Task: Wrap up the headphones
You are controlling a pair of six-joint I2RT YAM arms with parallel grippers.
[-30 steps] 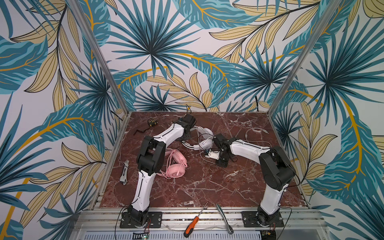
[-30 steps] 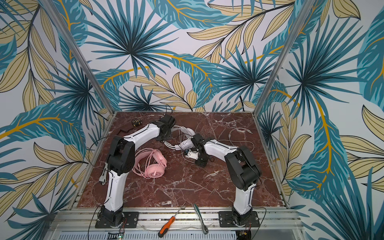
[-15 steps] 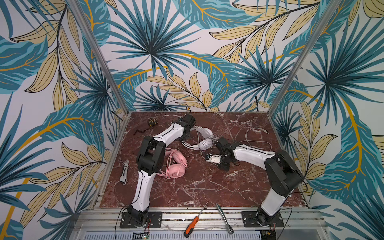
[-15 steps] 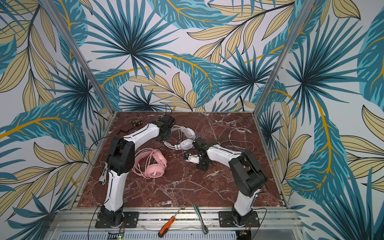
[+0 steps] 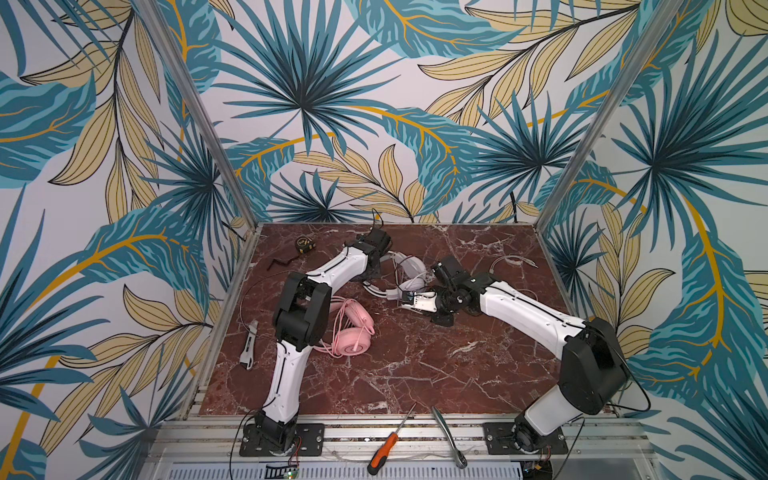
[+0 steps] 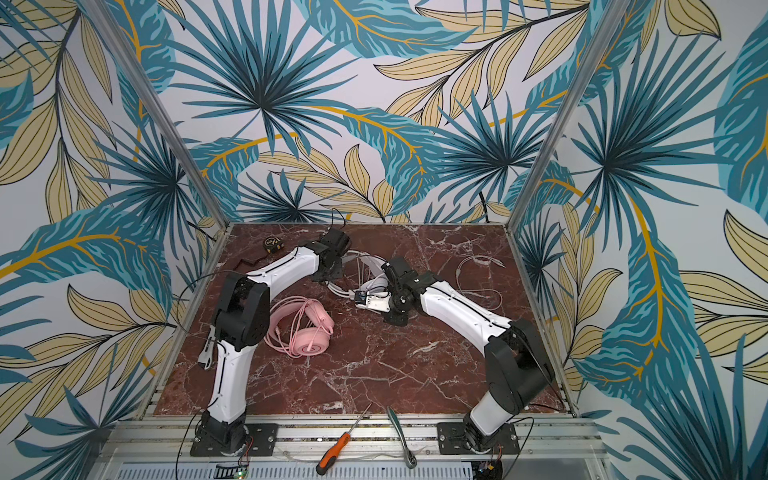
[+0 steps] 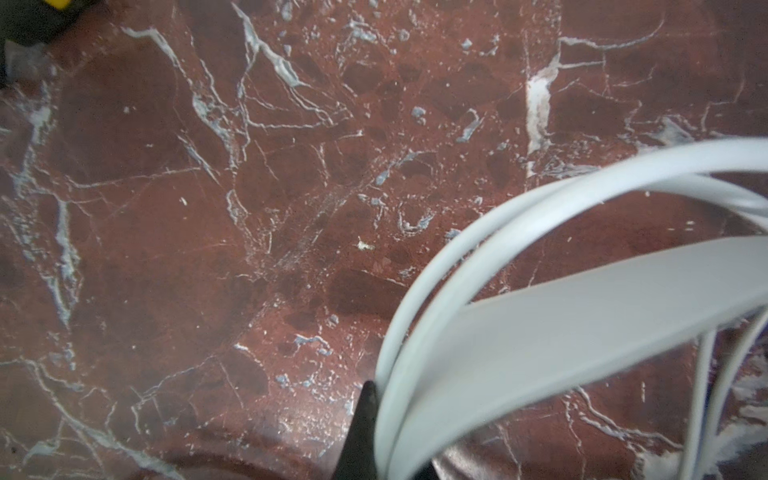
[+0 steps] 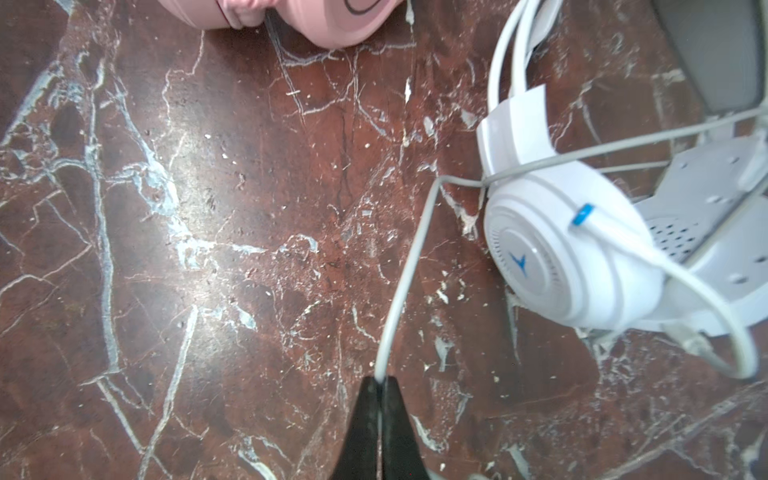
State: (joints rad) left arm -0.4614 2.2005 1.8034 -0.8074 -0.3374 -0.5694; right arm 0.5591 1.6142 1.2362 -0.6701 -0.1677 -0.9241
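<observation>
The white headphones (image 5: 409,269) lie at far centre, headband (image 7: 582,324) clamped in the left gripper (image 7: 386,415). The right gripper (image 8: 380,380), fingers pressed together, pinches their cable (image 8: 409,266), which runs leftward, then bends far toward the ear cup (image 8: 557,257).

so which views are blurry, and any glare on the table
Left wrist view: the white headband near the lens is soft, the table sharper. Right wrist view: bright glare on the table near the cable. Both top views: sharp, evenly lit.
</observation>
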